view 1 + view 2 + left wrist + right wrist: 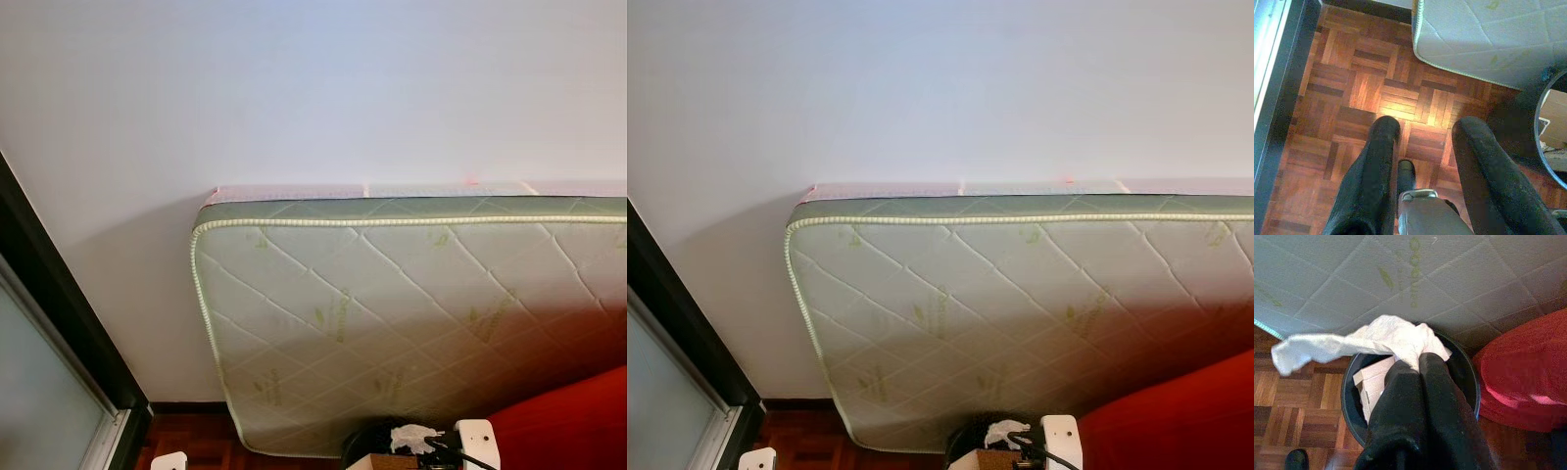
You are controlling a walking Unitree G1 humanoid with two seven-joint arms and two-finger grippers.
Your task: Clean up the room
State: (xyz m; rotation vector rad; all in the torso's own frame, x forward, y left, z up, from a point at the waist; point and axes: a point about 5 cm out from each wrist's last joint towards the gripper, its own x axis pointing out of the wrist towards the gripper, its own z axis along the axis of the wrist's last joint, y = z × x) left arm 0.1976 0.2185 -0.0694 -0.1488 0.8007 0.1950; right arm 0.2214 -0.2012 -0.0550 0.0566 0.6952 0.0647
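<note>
My right gripper [1418, 363] is shut on a crumpled white tissue [1366, 340], holding it just over the rim of a round black bin [1469, 377] that has a cardboard box [1371, 382] inside. In the head views the tissue [411, 437] and bin [367, 439] sit at the bottom edge, in front of a quilted mattress [392, 313] leaning on the wall. My left gripper [1422, 132] hangs open over the parquet floor [1352, 88], with nothing between its fingers.
A red cushioned seat [1528, 367] sits right beside the bin. A dark-framed glass door [49, 343] runs along the left. The mattress corner [1459, 44] and the bin's rim [1542, 137] lie near my left gripper.
</note>
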